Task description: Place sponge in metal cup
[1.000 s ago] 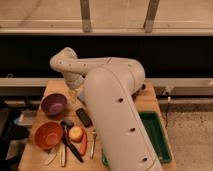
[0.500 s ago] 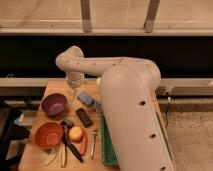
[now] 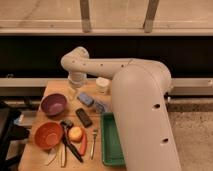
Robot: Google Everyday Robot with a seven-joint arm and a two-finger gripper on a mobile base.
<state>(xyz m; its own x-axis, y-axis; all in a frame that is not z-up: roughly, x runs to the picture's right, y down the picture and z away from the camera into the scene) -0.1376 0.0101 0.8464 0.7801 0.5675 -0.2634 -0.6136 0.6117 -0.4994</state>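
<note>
The sponge (image 3: 85,98) is a small blue-grey block lying on the wooden table (image 3: 50,90), just behind the dark remote-like bar (image 3: 83,117). A bluish-grey thing that looks like the metal cup (image 3: 102,106) stands right of the sponge, partly hidden by my big white arm (image 3: 140,110). My gripper (image 3: 73,91) hangs from the wrist over the table's back left, a little left of the sponge. It is open and holds nothing.
A cream container (image 3: 102,84) stands at the back. A purple bowl (image 3: 53,104) and an orange bowl (image 3: 48,135) sit on the left. A peach-coloured fruit (image 3: 75,133), utensils (image 3: 93,143) and a green tray (image 3: 111,142) lie at the front.
My arm has swung to the right, uncovering the middle of the table with the sponge and the tray. The gripper still hangs over the back left.
</note>
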